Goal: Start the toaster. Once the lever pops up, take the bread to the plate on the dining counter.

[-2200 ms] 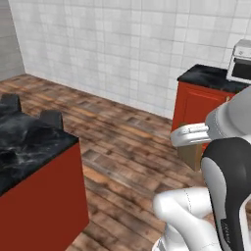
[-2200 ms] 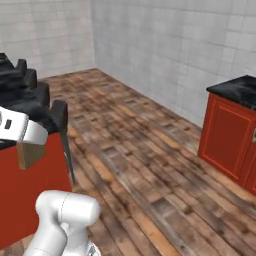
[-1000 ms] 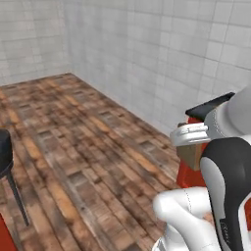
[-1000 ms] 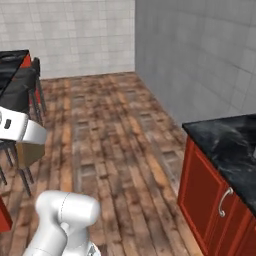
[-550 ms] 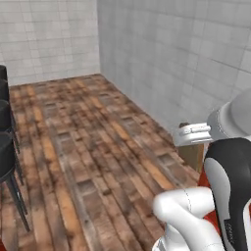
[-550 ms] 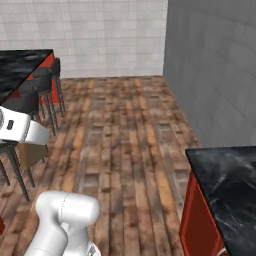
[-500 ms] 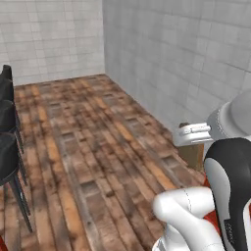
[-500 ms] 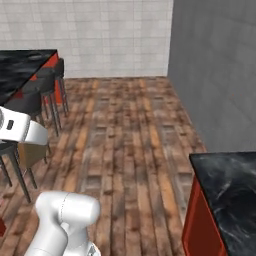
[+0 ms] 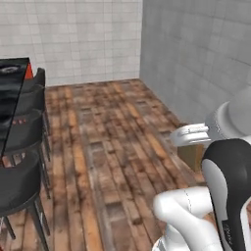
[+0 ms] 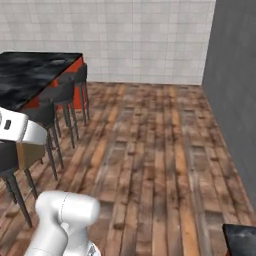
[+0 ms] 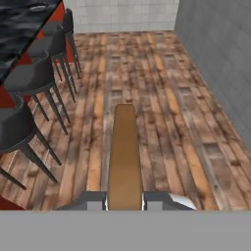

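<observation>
- Tan-brown bread (image 11: 124, 157) stands edge-on in the hand view, clamped between the two dark fingertips (image 11: 96, 200) of the claw (image 11: 124, 201), which is closed on the slice.
- From the left base view the bread (image 9: 192, 155) is a brown block under the white hand, with the arm rising at the lower right; the fingers themselves are hidden there.
- From the right base view a tan corner of the bread (image 10: 29, 154) hangs below the white hand at the left edge.
- Black marble with white veins tops the dining worktop (image 10: 35, 72), clearest in the right base view, with a red panel beneath it.
- The left base view catches the same worktop (image 9: 11, 93) as a narrow dark slab at its left edge.
- Dark stools (image 11: 37, 76) line the worktop's side in a row; the hand view looks down on four seats and their thin legs.
- Wooden plank floor (image 10: 150, 150), in mixed brown and orange tones, runs under everything, well below the held slice.
- White tiled wall (image 10: 125, 35) closes the far end of the room, and a plain grey wall (image 9: 201, 54) meets it at a corner.
- One black worktop corner (image 10: 240, 240) shows at the lower right of the right base view.
</observation>
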Available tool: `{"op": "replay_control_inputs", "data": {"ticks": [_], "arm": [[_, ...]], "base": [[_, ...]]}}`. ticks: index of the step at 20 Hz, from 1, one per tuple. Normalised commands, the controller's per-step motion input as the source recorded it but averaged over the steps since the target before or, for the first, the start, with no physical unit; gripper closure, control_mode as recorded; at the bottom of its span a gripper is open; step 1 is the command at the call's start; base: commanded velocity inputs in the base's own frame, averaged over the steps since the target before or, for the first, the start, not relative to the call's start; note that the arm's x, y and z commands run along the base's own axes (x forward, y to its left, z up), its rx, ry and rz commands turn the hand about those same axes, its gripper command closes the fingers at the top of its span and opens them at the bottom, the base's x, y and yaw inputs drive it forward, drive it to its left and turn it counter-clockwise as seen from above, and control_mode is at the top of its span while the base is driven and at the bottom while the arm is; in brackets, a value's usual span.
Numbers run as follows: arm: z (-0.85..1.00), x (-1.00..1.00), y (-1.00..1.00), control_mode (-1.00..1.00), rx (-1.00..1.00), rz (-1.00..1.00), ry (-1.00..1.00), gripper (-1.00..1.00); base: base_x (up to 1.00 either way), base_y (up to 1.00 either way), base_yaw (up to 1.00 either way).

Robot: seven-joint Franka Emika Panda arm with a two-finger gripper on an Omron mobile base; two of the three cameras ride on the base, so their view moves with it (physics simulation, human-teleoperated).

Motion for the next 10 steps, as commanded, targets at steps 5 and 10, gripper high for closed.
{"op": "replay_control_inputs", "data": {"ticks": [5, 10], "arm": [[0.0, 0.0, 0.0, 1.0, 0.0, 0.0, 0.0, 1.0], [0.0, 0.0, 0.0, 1.0, 0.0, 0.0, 0.0, 1.0]], "base": [[1.0, -0.48, 0.16], [1.0, -0.57, 0.16]]}}
